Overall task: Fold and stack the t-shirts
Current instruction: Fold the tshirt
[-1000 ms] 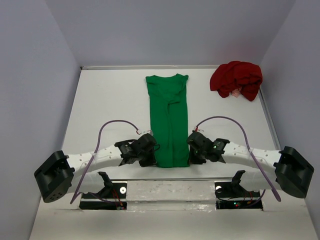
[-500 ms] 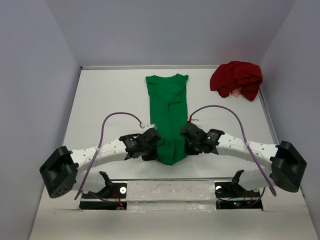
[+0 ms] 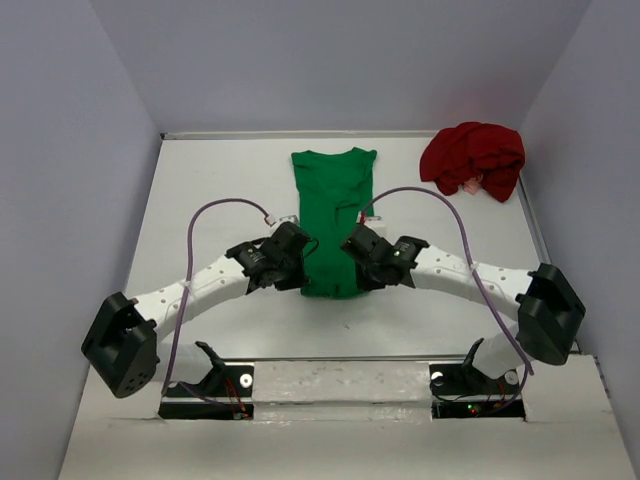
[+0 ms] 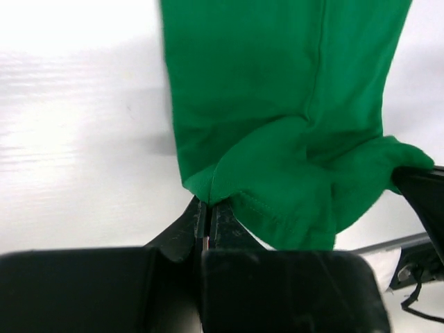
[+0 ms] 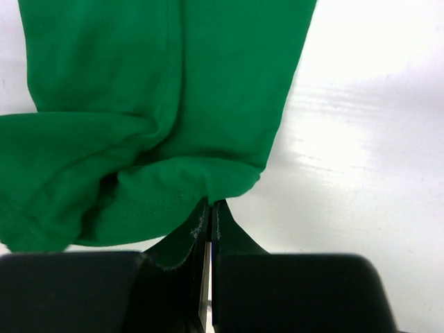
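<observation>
We had the green t-shirt (image 3: 335, 195) lying lengthwise down the middle of the white table (image 3: 220, 190), narrowed into a long strip with its collar toward the far wall and its near hem gathered up off the surface. The left gripper (image 4: 206, 210) had its fingers pressed together on the hem's left corner. The right gripper (image 5: 209, 207) pinched the right corner the same way, and the cloth sagged in a loose fold between them. We judged the step in hand to be folding the lower half up over the upper half. To do it well, we thought both corners should travel level and at one pace toward the collar. They should stay low enough that the strip beneath did not drag, with the hem drawn taut enough to take out the sag. The hem should then be laid square across the shoulders before either grip let go. The dark red t-shirt (image 3: 473, 160) sat crumpled in the far right corner, well apart and not yet folded. The table was smooth and pale, with glare in the wrist views. Plain grey-lilac walls (image 3: 340, 60) closed it in on three sides, and a purple cable (image 3: 215, 212) arched over each arm.
</observation>
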You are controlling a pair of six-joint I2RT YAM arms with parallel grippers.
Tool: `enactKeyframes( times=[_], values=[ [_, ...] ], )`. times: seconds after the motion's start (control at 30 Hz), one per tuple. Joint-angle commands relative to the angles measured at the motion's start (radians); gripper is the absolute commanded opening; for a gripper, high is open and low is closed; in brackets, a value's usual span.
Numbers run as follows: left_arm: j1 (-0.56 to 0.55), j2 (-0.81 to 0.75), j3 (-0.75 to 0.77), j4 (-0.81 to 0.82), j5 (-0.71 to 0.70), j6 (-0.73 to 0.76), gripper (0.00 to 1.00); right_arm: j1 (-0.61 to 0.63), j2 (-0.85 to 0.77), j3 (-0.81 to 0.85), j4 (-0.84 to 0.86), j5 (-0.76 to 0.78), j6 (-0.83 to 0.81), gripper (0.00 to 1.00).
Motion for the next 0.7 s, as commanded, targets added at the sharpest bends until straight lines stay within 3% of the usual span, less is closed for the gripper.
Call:
enactKeyframes(
  times=[0.0,0.27,0.67],
  values=[
    [0.071,-0.014,0.074,-0.047,-0.017,0.104,0.0,-0.057,0.039,0.092,-0.028,0.071,-0.077,0.0],
    [0.142,0.13,0.202,-0.015,0.033,0.182,0.0,-0.224,0.166,0.238,-0.006,0.039,-0.264,0.0],
    [0.224,0.31,0.301,0.028,0.128,0.274,0.0,-0.269,0.291,0.384,-0.009,-0.013,-0.357,0.0]
  ],
)
